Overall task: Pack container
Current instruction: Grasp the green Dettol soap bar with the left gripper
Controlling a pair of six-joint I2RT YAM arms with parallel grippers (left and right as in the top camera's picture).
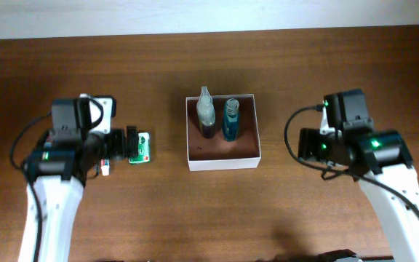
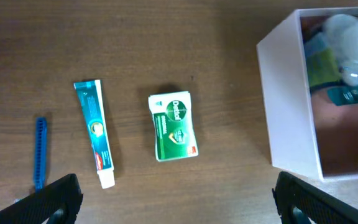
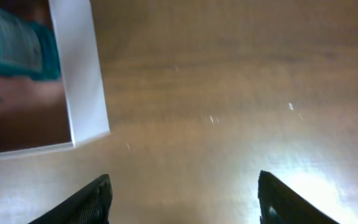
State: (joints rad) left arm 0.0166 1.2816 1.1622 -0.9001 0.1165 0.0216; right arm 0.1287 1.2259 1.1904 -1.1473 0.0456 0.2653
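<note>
Hovering over the worktop (image 2: 229, 43), the left hand (image 2: 179, 208) was spread wide and held nothing. Just ahead of it a green soap box (image 2: 173, 126) lay flat, with a toothpaste tube (image 2: 94, 132) beside that and a thin blue item (image 2: 40, 152) farther out. The container (image 2: 288, 106) stood near the soap box but apart from it, mid-worktop between the arms, with a clear bottle (image 1: 206, 113) and a teal bottle (image 1: 230, 118) toward its far wall. The right hand (image 3: 182, 202), also open and empty, hung over bare wood beside the container's corner. The container looked light and thin-walled, so it would likely flex if squeezed and slide if nudged. Pinching one wall near a corner seemed safest.
</note>
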